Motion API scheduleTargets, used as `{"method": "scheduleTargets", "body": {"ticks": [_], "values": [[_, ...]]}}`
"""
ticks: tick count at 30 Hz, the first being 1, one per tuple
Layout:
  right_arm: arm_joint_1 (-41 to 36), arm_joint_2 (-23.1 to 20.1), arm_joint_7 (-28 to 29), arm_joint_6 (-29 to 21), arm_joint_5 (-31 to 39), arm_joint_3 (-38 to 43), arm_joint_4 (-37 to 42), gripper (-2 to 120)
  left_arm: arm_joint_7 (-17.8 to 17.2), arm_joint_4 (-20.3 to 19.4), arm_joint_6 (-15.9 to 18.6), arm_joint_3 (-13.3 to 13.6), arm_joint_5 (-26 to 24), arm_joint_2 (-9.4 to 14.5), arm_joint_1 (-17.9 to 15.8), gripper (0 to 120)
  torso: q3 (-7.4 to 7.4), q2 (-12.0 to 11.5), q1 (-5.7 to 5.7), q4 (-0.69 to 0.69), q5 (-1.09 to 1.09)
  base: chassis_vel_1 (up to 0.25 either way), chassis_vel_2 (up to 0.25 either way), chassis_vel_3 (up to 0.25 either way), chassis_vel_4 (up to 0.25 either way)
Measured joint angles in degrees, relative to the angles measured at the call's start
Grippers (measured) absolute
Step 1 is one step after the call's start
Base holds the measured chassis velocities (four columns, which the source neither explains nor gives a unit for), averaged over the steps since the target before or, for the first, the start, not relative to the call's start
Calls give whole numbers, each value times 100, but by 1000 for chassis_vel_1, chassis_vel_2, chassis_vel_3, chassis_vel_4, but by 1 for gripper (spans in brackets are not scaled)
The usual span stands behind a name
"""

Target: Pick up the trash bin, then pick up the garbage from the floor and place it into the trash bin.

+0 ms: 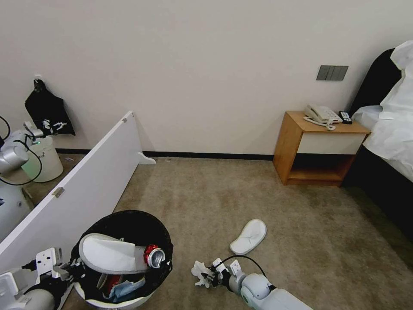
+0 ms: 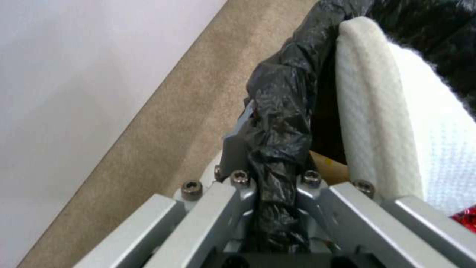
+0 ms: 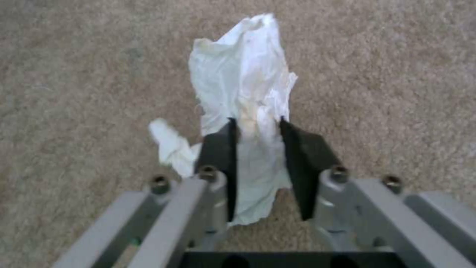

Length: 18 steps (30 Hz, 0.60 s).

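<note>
The trash bin (image 1: 160, 234), white with a black liner, stands low on the left of the head view. In it lie a white slipper (image 1: 109, 254), a crushed red can (image 1: 154, 255) and a light-blue mask (image 1: 124, 287). My left gripper (image 1: 71, 265) is shut on the bin's lined rim (image 2: 277, 123), beside the slipper (image 2: 396, 123). My right gripper (image 1: 211, 275) is low over the carpet, closing on a crumpled white tissue (image 1: 198, 273). The black fingertips (image 3: 221, 143) stand on both sides of the tissue (image 3: 243, 82), not yet pinching it. A second white slipper (image 1: 248, 237) lies on the carpet just beyond.
A white board (image 1: 77, 193) leans along the left, close to the bin. Behind it stand a white bucket (image 1: 43, 157) and a hanging black bag (image 1: 47, 112). A wooden nightstand (image 1: 318, 148) and a bed (image 1: 387, 142) fill the right. Open carpet (image 1: 206, 193) lies between.
</note>
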Motion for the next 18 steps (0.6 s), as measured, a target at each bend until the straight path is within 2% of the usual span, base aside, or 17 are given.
{"method": "scheduleTargets", "body": {"ticks": [1,2,3,5,7,14,17,18], "values": [[0,0,0,0,0,0,0,20,0,0,0,0,0,0,0,2,0,0,0,0,0,0,0,0,0],[9,6,-15,11,-5,12,-30,14,0,-1,0,-3,-1,0,7,2,0,0,0,0,0,0,0,0,0],[9,6,-15,11,-5,12,-30,14,0,-1,0,-3,-1,0,7,2,0,0,0,0,0,0,0,0,0],[10,-8,-24,17,-6,24,-14,4,0,-5,0,-16,-6,6,18,2,0,0,0,0,0,0,0,0,0],[9,-27,-24,19,-5,34,25,0,-1,-10,0,-20,-8,8,20,2,0,0,0,0,0,0,0,0,0],[-55,-152,-24,91,-33,108,346,0,0,-13,0,-18,-10,9,19,2,0,0,0,0,0,0,0,0,0],[-158,-286,-17,256,-127,291,688,0,0,0,0,6,-10,27,43,2,0,0,0,1,1,0,0,0,0],[-240,-407,-9,335,-120,498,1037,0,1,-1,0,15,-11,43,48,2,0,0,0,0,1,0,0,0,0]]}}
